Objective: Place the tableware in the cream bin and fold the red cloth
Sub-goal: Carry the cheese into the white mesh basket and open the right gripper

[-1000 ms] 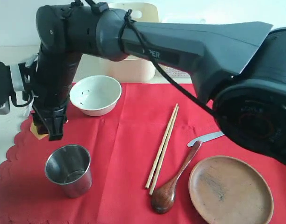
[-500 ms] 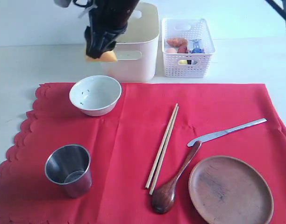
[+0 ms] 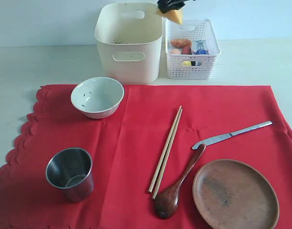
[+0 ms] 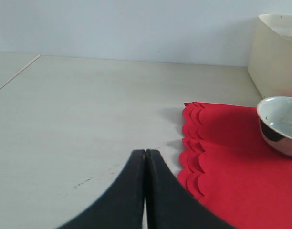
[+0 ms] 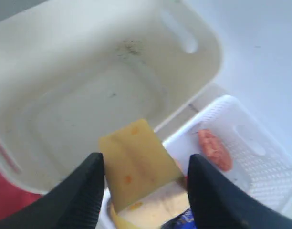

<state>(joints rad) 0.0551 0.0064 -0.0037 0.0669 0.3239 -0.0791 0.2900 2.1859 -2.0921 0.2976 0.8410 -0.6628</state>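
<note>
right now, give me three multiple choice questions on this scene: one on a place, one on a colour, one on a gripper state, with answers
1. Where does the dark wooden spoon lie?
A) in the cream bin
B) on the red cloth, between the wooden chopsticks and the round brown plate
C) in the white basket

2. What colour is the wedge in the right gripper?
A) green
B) yellow
C) blue

3. How is the left gripper?
A) wide open
B) shut on the bowl
C) shut, holding nothing

Answers: 1 B, chopsticks on one side, plate on the other; 2 B, yellow shows between the fingers; 3 C, its fingers meet, nothing between.
</note>
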